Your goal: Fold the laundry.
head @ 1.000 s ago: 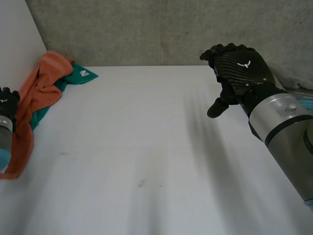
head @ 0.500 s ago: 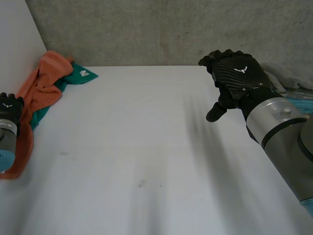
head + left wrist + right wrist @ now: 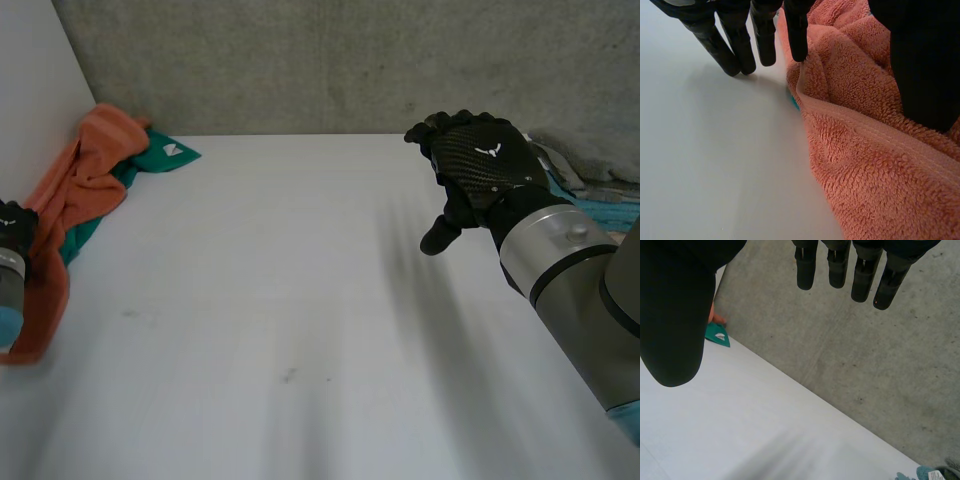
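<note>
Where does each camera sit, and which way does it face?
Head view: between and behind the arms, looking down at the white table; right hand raised, left hand at the orange towel.
Left wrist view: on the left wrist, looking along the palm; straight fingers at the towel's edge.
Right wrist view: on the right wrist, facing the grey wall; open fingers and thumb.
Shared: head and right wrist views both show the teal cloth.
</note>
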Robot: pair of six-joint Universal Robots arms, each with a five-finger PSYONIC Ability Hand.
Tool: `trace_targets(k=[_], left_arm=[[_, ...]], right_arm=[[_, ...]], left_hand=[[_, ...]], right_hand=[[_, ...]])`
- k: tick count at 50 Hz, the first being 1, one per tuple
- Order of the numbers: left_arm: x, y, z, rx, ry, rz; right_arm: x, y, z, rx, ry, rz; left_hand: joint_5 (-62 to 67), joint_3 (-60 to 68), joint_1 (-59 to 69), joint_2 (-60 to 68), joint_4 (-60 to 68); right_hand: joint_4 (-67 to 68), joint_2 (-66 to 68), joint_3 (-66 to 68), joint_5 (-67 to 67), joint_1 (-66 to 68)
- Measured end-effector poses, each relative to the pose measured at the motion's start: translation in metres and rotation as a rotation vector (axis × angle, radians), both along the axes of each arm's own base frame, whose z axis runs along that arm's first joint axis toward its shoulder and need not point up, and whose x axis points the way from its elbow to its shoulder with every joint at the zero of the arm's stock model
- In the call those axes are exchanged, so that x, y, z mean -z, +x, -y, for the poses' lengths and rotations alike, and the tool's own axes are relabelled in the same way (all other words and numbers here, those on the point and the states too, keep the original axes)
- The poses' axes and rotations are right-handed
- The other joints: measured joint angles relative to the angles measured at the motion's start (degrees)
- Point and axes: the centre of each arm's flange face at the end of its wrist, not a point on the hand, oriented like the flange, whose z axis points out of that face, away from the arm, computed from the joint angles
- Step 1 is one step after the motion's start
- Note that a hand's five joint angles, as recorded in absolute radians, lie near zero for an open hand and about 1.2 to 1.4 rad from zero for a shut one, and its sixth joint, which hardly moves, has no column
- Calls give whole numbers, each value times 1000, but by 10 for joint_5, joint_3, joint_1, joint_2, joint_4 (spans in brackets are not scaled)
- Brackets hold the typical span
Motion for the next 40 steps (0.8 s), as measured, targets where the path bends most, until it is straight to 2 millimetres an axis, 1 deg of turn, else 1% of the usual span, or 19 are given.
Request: trace_targets(k=[3, 6, 8, 9, 12, 15, 18, 19, 23, 25, 26, 27, 28, 32, 34, 37, 38, 39, 40], left_arm=[[1, 1, 1, -2, 0, 0], [1, 1, 2, -2, 0, -1], [1, 1, 2, -5, 5, -2], [1, 1, 2, -7, 6, -2], [1, 0, 0, -27, 10, -1], [-3, -3, -2, -52, 7, 1], [-12, -15, -5, -61, -11, -1], [-15, -22, -7, -52, -17, -4], [-28, -57, -18, 6, -40, -32], [-32, -71, -23, 35, -50, -50], [-38, -89, -31, 75, -61, -75], [-38, -89, -31, 75, -61, -75], [-46, -115, -42, 133, -75, -116], [-66, -176, -77, 282, -90, -242], [-71, -193, -90, 327, -88, -283], [-82, -239, -130, 458, -55, -396], [-82, -239, -130, 458, -55, -396], [-86, -270, -163, 556, -13, -466], [-86, -276, -171, 578, -1, -479]], right_arm=[[0, 0, 0, 0, 1, -1], [1, 0, 0, 0, 2, -1], [1, 0, 0, 0, 2, -1], [1, 0, 0, 0, 2, -1], [1, 0, 0, 0, 2, -1], [0, 0, 0, 0, 1, -1], [0, 0, 0, 0, -1, 0], [-1, 0, 0, 0, -2, 1], [-3, 0, 0, 0, -9, 4], [-4, 0, 0, 1, -11, 5], [-5, -1, 0, 2, -15, 7], [-5, -1, 0, 2, -15, 7], [-7, -1, 1, 5, -19, 9], [-12, -3, 2, 12, -33, 17], [-14, -4, 2, 13, -38, 19], [-19, -5, 2, 16, -52, 28], [-19, -5, 2, 16, -52, 28], [-24, -6, 1, 19, -65, 36], [-24, -7, 1, 19, -67, 36]], left_hand=[[27, 35, 36, 32, 28], [193, 149, 218, 213, 150], [370, 203, 371, 401, 199], [415, 202, 391, 447, 199], [472, 211, 395, 487, 206], [476, 214, 395, 490, 209], [476, 243, 395, 491, 245], [476, 243, 395, 492, 246], [476, 401, 405, 495, 404], [476, 401, 405, 495, 404], [476, 401, 405, 495, 404], [476, 401, 405, 495, 404], [476, 472, 406, 505, 495], [476, 476, 406, 507, 497], [476, 477, 408, 507, 497], [476, 478, 411, 507, 497], [476, 478, 411, 507, 497], [476, 480, 412, 507, 497], [476, 480, 412, 507, 497]], right_hand=[[0, 0, 0, 0, 0], [0, 0, 0, 0, 0], [0, 0, 0, 0, 0], [0, 0, 0, 0, 0], [0, 0, 0, 0, 0], [0, 0, 0, 0, 0], [0, 0, 0, 0, 0], [0, 0, 0, 0, 0], [0, 0, 0, 0, 0], [0, 0, 0, 0, 0], [0, 0, 0, 0, 0], [0, 0, 0, 0, 0], [0, 0, 0, 0, 0], [0, 0, 0, 0, 0], [0, 0, 0, 0, 0], [0, 0, 0, 0, 0], [0, 0, 0, 0, 0], [0, 0, 0, 0, 0], [0, 0, 0, 0, 0]])
